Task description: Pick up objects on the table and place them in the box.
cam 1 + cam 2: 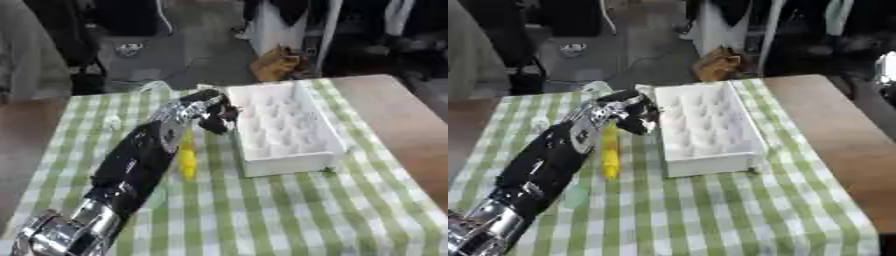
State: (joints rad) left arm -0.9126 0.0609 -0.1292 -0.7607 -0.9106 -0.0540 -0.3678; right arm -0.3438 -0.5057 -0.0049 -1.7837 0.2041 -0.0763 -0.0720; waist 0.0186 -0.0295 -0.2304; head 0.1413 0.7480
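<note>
**Left eye view: left hand at the box's edge**

Nearest, a yellow object (187,156) lies below the fingers, awaiting pickup. The left hand (213,114) has its fingers curled, contents unclear. Just beyond them sits the white box (289,162), presumably the drop target.

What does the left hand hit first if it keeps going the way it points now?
Most likely the white box: the left hand reaches toward it, fingers curled. Whether they already touch is unclear.

White box (289,161), yellow object (187,157), green-and-white checked cloth (297,215), brown table (411,135), black and silver left hand (213,112)
</note>
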